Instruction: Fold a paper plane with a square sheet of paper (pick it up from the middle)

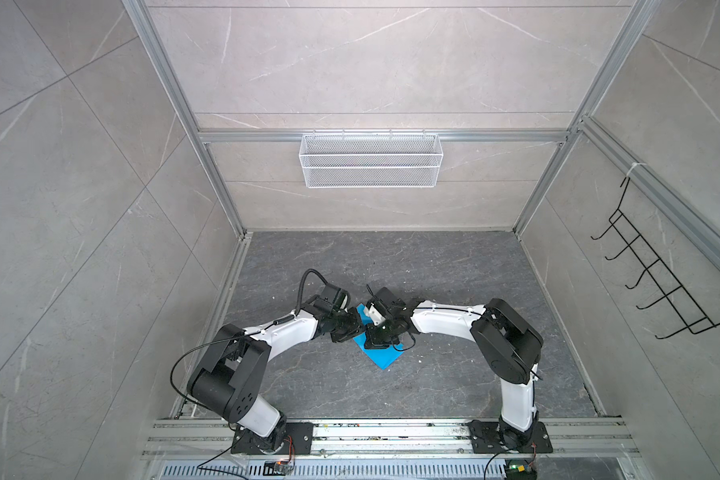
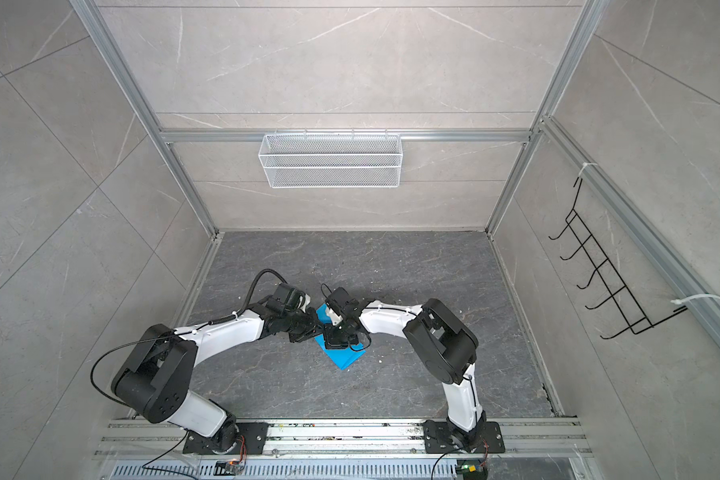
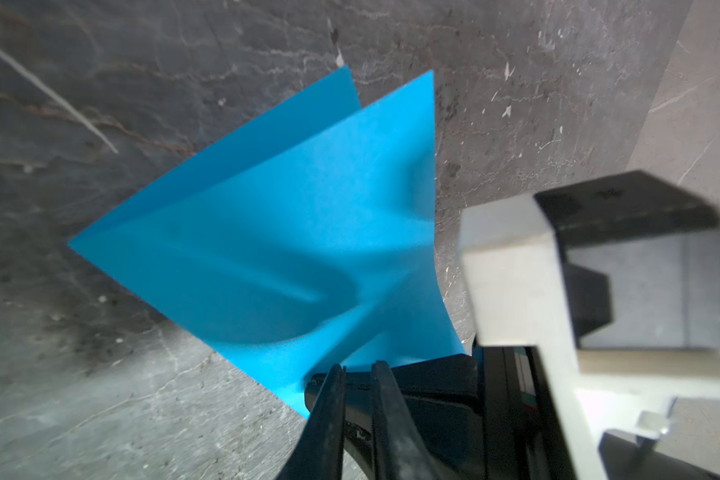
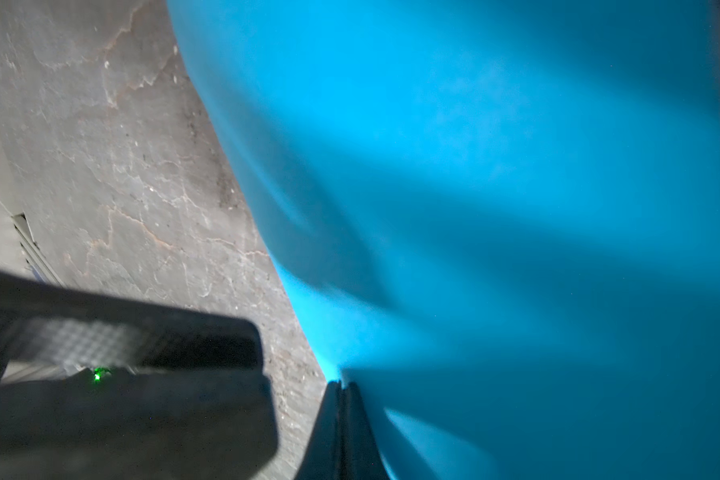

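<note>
Mounting rail (image 1: 391, 432) up front, both arms bent inward, grippers meeting over the blue sheet (image 1: 381, 357) mid-table.

Right gripper (image 4: 341, 384) is clenched, the sheet (image 4: 474, 166) fanning straight out from its tips. Left gripper (image 3: 358, 370) shows a slim gap between its jaws at the sheet's (image 3: 267, 232) near edge; whether it pinches, I cannot tell. A white-and-black bracket (image 3: 599, 270) crowds that wrist view. Two layers show, buckled. In both top views the wrists hide most of the sheet (image 2: 341, 357); its near corner and a strip of its far end poke out over the grey table (image 1: 433, 270). Farther back, a white mesh basket (image 1: 371, 160) hangs on the rear wall, with a black hook rack (image 1: 657, 282) on the side wall.
</note>
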Robot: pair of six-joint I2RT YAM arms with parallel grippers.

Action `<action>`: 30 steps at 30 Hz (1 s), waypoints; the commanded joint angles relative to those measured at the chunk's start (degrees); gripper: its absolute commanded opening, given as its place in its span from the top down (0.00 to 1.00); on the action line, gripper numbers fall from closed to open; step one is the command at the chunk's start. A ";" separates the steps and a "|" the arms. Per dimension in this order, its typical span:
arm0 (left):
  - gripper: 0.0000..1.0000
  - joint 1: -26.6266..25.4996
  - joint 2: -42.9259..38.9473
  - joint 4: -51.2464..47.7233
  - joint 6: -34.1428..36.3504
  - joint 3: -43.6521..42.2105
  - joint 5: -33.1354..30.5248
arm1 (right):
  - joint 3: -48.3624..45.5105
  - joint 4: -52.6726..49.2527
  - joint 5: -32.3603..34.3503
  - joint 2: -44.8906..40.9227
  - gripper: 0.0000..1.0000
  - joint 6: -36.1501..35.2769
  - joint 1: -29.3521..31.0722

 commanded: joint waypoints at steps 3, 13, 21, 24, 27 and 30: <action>0.87 -0.39 2.61 -0.61 0.93 -0.58 -0.04 | -1.87 1.13 -0.51 -2.06 0.94 4.82 0.20; 0.90 -0.82 5.34 -0.12 0.86 -0.58 -0.33 | -2.87 2.46 -2.73 -2.20 0.95 7.93 0.20; 0.90 -0.86 6.31 -0.20 0.80 -1.19 -1.21 | -3.14 2.80 -3.40 -1.87 0.95 8.58 0.20; 0.90 -0.85 6.54 -0.11 0.69 -1.33 -1.50 | -3.25 2.73 -4.02 -1.61 0.94 8.85 0.22; 0.90 -0.89 6.64 -0.19 0.69 -1.46 -1.80 | -3.21 1.58 -4.70 -1.34 0.94 8.61 0.30; 0.90 -0.87 6.48 -0.63 0.69 -1.50 -2.25 | -3.29 -0.48 -4.36 -1.42 0.94 8.00 0.30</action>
